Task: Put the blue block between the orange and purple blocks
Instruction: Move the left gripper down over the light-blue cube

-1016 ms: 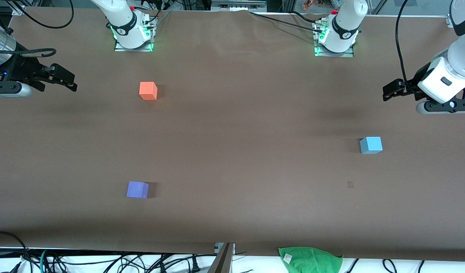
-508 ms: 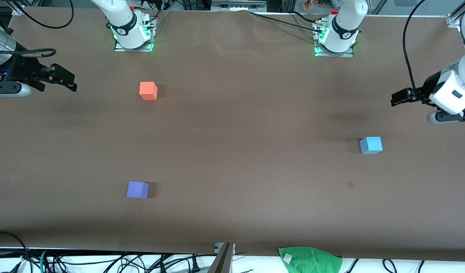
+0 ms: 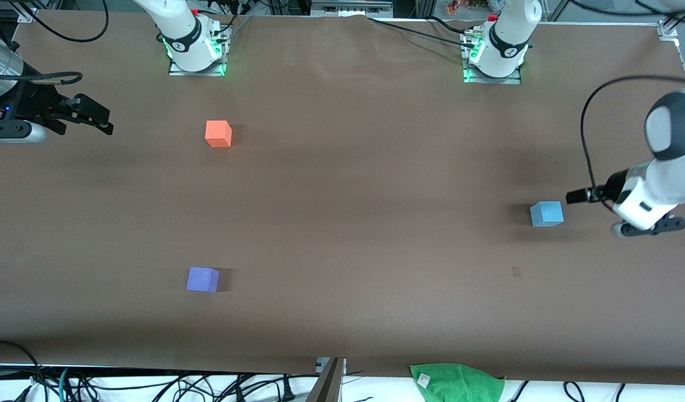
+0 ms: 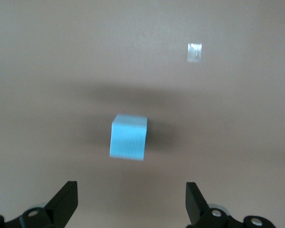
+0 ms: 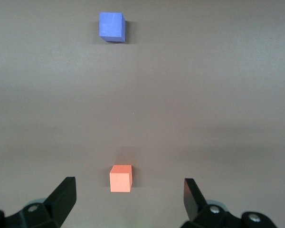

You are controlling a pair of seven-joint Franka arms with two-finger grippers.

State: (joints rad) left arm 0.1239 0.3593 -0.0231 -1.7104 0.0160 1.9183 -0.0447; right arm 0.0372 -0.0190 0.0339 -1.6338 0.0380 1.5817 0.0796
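The left gripper (image 4: 130,199) hangs with fingers spread wide just beside the blue block (image 3: 546,214), which rests on the table (image 3: 364,184), untouched. The right gripper (image 3: 99,120) waits, fingers apart, at its end.

White arms (image 3: 663,178), black end effectors, black cables

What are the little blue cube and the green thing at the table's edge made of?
The blue block looks like foam or painted wood: flat, matte faces with no shine and crisp edges, so I can't say which. The green cloth looks like soft, fuzzy fabric, perhaps microfibre: it lies crumpled in folds, has a nubbly surface, and carries a small white tag.
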